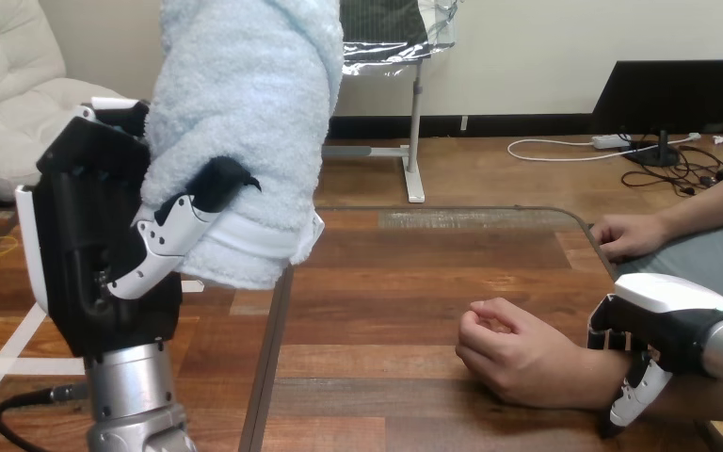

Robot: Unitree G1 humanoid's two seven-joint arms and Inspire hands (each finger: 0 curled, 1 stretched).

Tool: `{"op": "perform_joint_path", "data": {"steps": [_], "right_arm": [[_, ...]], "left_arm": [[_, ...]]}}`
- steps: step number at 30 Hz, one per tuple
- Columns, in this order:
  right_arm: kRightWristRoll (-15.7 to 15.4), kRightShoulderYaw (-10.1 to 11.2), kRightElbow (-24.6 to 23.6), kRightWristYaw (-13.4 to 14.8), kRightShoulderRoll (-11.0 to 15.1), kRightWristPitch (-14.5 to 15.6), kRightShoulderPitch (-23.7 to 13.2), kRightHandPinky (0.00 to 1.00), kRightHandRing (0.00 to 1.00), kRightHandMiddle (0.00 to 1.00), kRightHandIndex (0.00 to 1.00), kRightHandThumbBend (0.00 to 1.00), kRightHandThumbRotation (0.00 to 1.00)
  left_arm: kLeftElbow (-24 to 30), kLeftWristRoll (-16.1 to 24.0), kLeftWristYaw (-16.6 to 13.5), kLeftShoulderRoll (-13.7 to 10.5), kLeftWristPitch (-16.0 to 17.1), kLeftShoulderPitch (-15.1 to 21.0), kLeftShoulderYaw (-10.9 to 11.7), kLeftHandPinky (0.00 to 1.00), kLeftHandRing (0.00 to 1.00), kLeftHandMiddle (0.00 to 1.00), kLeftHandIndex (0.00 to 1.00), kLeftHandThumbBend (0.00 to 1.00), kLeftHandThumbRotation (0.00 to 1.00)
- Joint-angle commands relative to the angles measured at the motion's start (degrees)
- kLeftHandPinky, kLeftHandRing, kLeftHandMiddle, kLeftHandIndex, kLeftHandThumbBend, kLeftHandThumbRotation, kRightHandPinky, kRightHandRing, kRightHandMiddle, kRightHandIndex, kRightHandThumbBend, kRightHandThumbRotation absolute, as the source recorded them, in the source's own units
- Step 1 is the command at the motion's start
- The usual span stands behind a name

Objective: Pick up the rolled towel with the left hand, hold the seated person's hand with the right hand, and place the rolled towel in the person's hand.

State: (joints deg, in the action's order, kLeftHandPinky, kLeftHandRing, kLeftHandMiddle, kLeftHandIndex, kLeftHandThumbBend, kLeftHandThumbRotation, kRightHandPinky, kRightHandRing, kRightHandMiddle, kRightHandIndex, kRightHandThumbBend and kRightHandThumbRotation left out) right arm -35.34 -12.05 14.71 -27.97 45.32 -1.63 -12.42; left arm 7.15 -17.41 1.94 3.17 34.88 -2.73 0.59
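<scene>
The left hand (94,235) is clamped on the towel (245,122), thumb pressed into its front. The roll stands nearly upright, raised over the left edge of the table (377,311). The person's near hand (518,363) lies well to the right of it and lower, on the table, fingers loosely curled, holding nothing. The right hand (661,322) sits on that wrist, 1 finger curled down its near side. By my judgement, the towel must go right and down.
</scene>
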Motion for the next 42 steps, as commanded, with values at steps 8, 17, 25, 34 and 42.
{"op": "perform_joint_path", "data": {"steps": [8,17,25,34,42], "right_arm": [[3.1,2.9,-2.6,0.7,0.7,0.2,1.2,0.26,0.35,0.46,0.50,0.87,0.00],[5.4,6.1,-4.6,1.8,1.2,-0.7,1.5,0.21,0.30,0.41,0.50,0.89,0.00],[7.2,8.0,-6.2,1.5,1.9,-0.5,1.2,0.19,0.27,0.37,0.50,0.89,0.00],[9.8,10.4,-7.9,0.8,2.3,-0.6,0.8,0.24,0.33,0.42,0.50,0.90,0.00],[13.3,12.5,-8.6,-0.5,2.4,-1.0,0.3,0.26,0.34,0.43,0.50,0.90,0.00]], "left_arm": [[-3.3,2.5,-0.8,2.8,1.4,5.1,0.0,0.24,0.31,0.37,0.39,0.54,0.00],[-7.3,3.7,-0.6,2.6,2.9,6.9,0.1,0.24,0.30,0.36,0.39,0.55,0.00],[-11.5,4.4,-0.3,2.4,5.2,9.2,0.2,0.24,0.30,0.36,0.39,0.56,0.00],[-16.9,5.3,-0.4,2.6,7.2,12.1,0.4,0.24,0.30,0.36,0.38,0.59,0.00],[-22.4,7.2,-0.7,2.6,9.4,14.6,0.3,0.24,0.31,0.36,0.38,0.62,0.00]]}}
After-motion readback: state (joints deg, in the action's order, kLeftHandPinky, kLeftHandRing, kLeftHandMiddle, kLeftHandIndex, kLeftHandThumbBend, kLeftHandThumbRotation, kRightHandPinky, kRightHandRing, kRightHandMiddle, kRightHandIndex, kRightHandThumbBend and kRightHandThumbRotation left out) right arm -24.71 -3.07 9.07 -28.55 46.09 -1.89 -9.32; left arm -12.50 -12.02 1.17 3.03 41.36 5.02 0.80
